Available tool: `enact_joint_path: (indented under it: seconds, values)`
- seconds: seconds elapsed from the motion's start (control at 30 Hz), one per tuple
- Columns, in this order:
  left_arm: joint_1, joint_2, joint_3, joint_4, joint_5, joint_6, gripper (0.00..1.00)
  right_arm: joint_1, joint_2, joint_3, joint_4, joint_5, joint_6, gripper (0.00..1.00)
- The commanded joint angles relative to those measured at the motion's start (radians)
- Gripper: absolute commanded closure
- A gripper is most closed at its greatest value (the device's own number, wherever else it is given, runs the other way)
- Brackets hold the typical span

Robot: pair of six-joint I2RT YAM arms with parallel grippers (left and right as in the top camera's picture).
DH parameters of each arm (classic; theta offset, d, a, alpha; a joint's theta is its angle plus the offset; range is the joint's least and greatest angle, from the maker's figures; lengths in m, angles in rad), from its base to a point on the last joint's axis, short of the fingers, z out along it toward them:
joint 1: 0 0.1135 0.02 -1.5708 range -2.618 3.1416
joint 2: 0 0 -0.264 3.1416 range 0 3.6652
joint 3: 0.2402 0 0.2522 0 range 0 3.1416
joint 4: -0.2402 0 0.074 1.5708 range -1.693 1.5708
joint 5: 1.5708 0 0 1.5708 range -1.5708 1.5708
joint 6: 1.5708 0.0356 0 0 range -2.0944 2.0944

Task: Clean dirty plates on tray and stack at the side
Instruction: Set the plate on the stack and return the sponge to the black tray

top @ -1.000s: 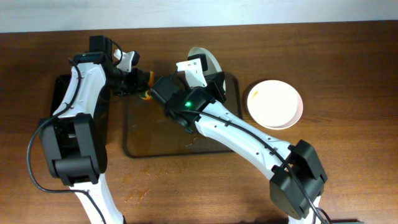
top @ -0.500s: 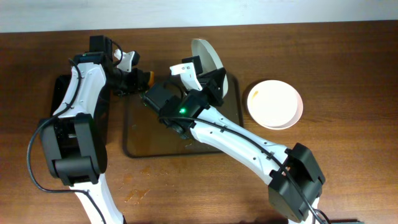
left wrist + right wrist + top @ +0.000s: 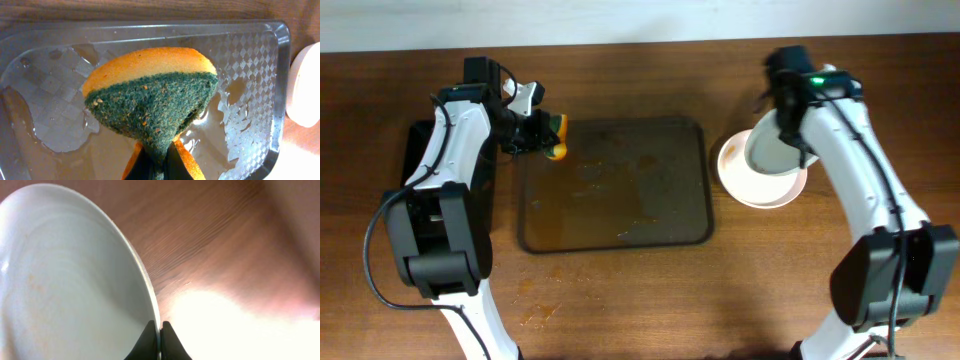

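The large dark tray point(image 3: 620, 225) lies mid-table with no plates on it, only wet smears; it also shows in the left wrist view point(image 3: 250, 60). My right gripper point(image 3: 786, 118) is shut on the rim of a white plate point(image 3: 772, 152), holding it tilted just above the white plate stack point(image 3: 738, 182) to the right of the tray. In the right wrist view the fingers point(image 3: 160, 330) pinch the plate's edge point(image 3: 70, 280). My left gripper point(image 3: 535, 130) is shut on an orange sponge point(image 3: 556, 136) with a green scouring face point(image 3: 155, 100), over the tray's back left corner.
A smaller narrow black tray point(image 3: 417, 165) lies at the far left, partly under my left arm. Orange smears mark the wood point(image 3: 542, 313) in front of the large tray. The stack's edge shows at the right in the left wrist view point(image 3: 306, 85).
My right arm has swung from over the tray's back edge to the right, carrying the plate to just above the stack. The left arm and sponge have not moved.
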Motion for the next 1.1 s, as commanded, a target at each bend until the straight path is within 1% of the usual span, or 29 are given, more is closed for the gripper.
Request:
enact_joint_path:
  seconds: [0.0,0.07,0.1,0.13,0.17,0.2,0.23,0.27,0.33,0.4,0.47,0.5,0.53,0.57,0.6,0.7,0.8,0.83,0.87,0.93,0.97,1.0,1.03,1.07]
  values:
    - [0.011,-0.006,0.043,-0.003,0.003,-0.006,1.00,-0.101,-0.009,-0.121,0.108,-0.354,-0.142,0.96]
    - [0.026,-0.008,0.114,-0.056,-0.002,-0.006,1.00,-0.132,-0.008,-0.212,0.181,-0.423,-0.147,0.96]
    - [0.038,-0.011,0.171,-0.097,-0.026,-0.007,1.00,-0.137,-0.008,-0.262,0.229,-0.476,-0.166,0.96]
    - [0.051,-0.016,0.248,-0.151,-0.082,-0.007,1.00,-0.136,-0.008,-0.302,0.270,-0.536,-0.204,0.95]
    - [0.055,-0.019,0.288,-0.180,-0.122,-0.007,1.00,-0.135,-0.008,-0.327,0.287,-0.558,-0.210,0.82]
    - [0.060,-0.025,0.343,-0.225,-0.189,-0.008,1.00,-0.135,-0.008,-0.336,0.280,-0.562,-0.210,0.62]
    - [0.062,-0.031,0.379,-0.262,-0.252,-0.018,1.00,-0.135,-0.010,-0.334,0.272,-0.562,-0.210,0.49]
    - [0.066,-0.037,0.403,-0.296,-0.326,-0.048,1.00,-0.136,-0.014,-0.318,0.248,-0.561,-0.211,0.45]
    - [0.073,-0.044,0.409,-0.332,-0.418,-0.100,1.00,-0.136,-0.021,-0.266,0.200,-0.562,-0.216,0.43]
    - [0.075,-0.043,0.408,-0.365,-0.472,-0.150,1.00,-0.132,-0.039,-0.171,0.136,-0.576,-0.231,0.43]
    - [0.075,-0.043,0.407,-0.398,-0.594,-0.217,1.00,-0.116,-0.050,-0.094,0.117,-0.666,-0.304,0.38]
    - [0.075,-0.043,0.407,-0.411,-0.679,-0.245,1.00,-0.103,-0.050,-0.061,0.116,-0.717,-0.347,0.36]
    - [0.080,-0.043,0.400,-0.415,-0.770,-0.274,0.99,-0.089,-0.050,-0.047,0.119,-0.726,-0.364,0.32]
    - [0.089,-0.043,0.386,-0.414,-0.818,-0.303,0.99,-0.076,-0.050,-0.045,0.126,-0.725,-0.380,0.29]
    - [0.101,-0.043,0.355,-0.399,-0.806,-0.305,1.00,-0.065,-0.049,-0.045,0.128,-0.710,-0.383,0.27]
    - [0.108,-0.042,0.246,-0.333,-0.789,-0.304,0.99,-0.063,-0.049,-0.045,0.133,-0.706,-0.383,0.26]
    - [0.113,-0.042,0.121,-0.220,-0.835,-0.305,1.00,-0.063,-0.048,-0.045,0.139,-0.706,-0.383,0.26]
    - [0.119,-0.042,0.089,-0.192,-0.837,-0.305,0.99,-0.063,-0.048,-0.045,0.139,-0.706,-0.383,0.26]
    - [0.129,-0.042,0.064,-0.170,-0.837,-0.305,0.96,-0.063,-0.048,-0.045,0.139,-0.706,-0.383,0.26]
    - [0.154,-0.041,0.037,-0.151,-0.837,-0.305,0.95,-0.063,-0.048,-0.045,0.139,-0.707,-0.382,0.26]
    - [0.168,-0.041,0.033,-0.150,-0.836,-0.305,0.78,-0.063,-0.048,-0.045,0.138,-0.707,-0.382,0.26]
    - [0.175,-0.041,0.033,-0.150,-0.836,-0.305,0.44,-0.063,-0.048,-0.045,0.136,-0.707,-0.383,0.26]
    - [0.175,-0.041,0.033,-0.149,-0.833,-0.305,0.16,-0.063,-0.048,-0.045,0.133,-0.707,-0.383,0.26]
    - [0.175,-0.042,0.034,-0.148,-0.833,-0.305,0.07,-0.063,-0.049,-0.045,0.126,-0.707,-0.383,0.27]
